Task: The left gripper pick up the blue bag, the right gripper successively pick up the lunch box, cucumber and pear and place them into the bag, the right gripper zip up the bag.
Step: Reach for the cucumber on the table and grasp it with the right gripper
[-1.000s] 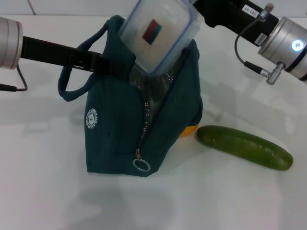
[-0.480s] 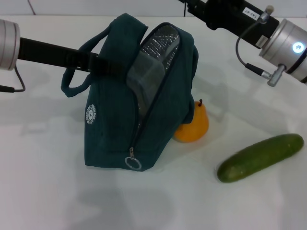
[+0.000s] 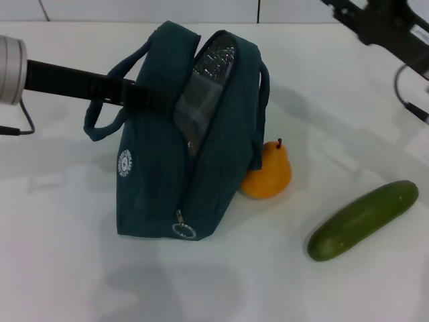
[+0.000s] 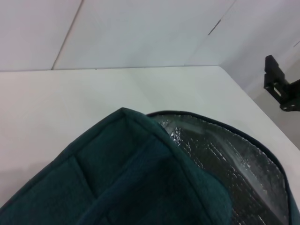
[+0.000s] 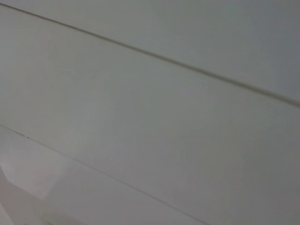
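Nearest the camera, at about five o'clock in the head view, the cucumber (image 3: 362, 220) is seen lying on the white table (image 3: 60, 261), well apart from the bag. The pear (image 3: 267, 176) stands upright near the centre, just beside the bag's side at three o'clock of it. The blue bag (image 3: 154, 181) stands at the middle with its zip undone, its metal ring pull (image 3: 183, 230) low at the front and its silver lining (image 4: 225, 164) exposed at the mouth. The lunch box can be made out in the opening. The left gripper (image 3: 144, 94) reaches in from nine o'clock and is clenched on the bag's upper edge beside a loop handle (image 3: 100, 121). The right gripper (image 4: 280, 89) is raised at one o'clock, far back; it is released.
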Robot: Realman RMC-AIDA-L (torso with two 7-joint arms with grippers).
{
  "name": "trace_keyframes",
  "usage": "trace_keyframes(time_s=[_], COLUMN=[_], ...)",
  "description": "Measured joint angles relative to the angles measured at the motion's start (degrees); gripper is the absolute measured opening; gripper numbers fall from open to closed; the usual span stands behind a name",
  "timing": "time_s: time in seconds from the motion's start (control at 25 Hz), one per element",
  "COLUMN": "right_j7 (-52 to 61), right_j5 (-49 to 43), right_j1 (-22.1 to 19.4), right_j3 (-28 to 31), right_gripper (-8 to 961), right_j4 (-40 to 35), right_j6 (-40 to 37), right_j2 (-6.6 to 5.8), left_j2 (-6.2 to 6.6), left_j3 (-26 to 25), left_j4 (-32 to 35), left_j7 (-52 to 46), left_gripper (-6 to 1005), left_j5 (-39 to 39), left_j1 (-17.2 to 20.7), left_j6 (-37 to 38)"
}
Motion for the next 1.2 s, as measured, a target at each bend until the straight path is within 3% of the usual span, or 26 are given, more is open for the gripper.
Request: trace_keyframes(time_s=[0.16, 0.24, 0.36, 0.56, 0.8, 0.84, 0.88, 1.0, 1.08, 1.2], right_j7=[-3.89, -5.75, -7.46, -8.57, -10.46, -10.38, -10.38, -9.09, -7.82, -7.10], right_j5=[-0.54, -1.74, -3.95, -9.51, -17.35, -21.94, -21.94, -28.17, -32.58, -40.14], right_j1=[-4.42, -7.18, -9.82, -12.61, -12.70, -12.03, -12.03, -9.83, -7.83, -5.43], right_j3=[-2.21, -6.36, -10.06, -10.78, -10.84, -10.88, -10.88, -11.05, -11.22, -11.33], right_gripper=[652, 663, 742, 850, 853, 852, 852, 850, 849, 847], right_j4=[-4.77, -9.71, -14.97, -21.01, -28.82, -32.11, -32.11, -35.52, -37.31, -40.97], right_j6=[0.04, 0.77, 1.66, 2.23, 1.25, 0.15, 0.15, -2.88, -5.70, -9.73], right_j2=[-0.53, -1.12, -1.86, -4.56, -7.49, -8.47, -8.47, -10.05, -10.72, -10.79], left_j2=[0.04, -0.03, -0.20, -0.20, -0.18, -0.18, -0.18, -0.18, -0.18, -0.17], left_j3=[-0.10, -0.69, -1.79, -2.92, -3.03, -3.04, -3.04, -3.06, -3.07, -3.07], left_j4=[-0.42, -0.44, -0.49, -0.67, -1.27, -1.33, -1.34, -1.57, -1.99, -3.15], left_j7=[0.34, 0.60, 0.98, 1.59, 1.84, 1.85, 1.85, 1.88, 2.10, 2.75], left_gripper=[44, 44, 44, 44, 44, 44, 44, 44, 44, 44], left_j5=[-0.02, -0.04, -0.33, -0.80, -0.81, -0.81, -0.81, -0.81, -0.85, -1.05], left_j1=[0.05, 0.09, 0.18, 0.49, 0.69, 0.71, 0.71, 0.71, 0.71, 0.50], left_j6=[-0.03, -0.04, -0.03, -0.03, -0.25, -0.36, -0.51, -0.80, -1.00, -1.48])
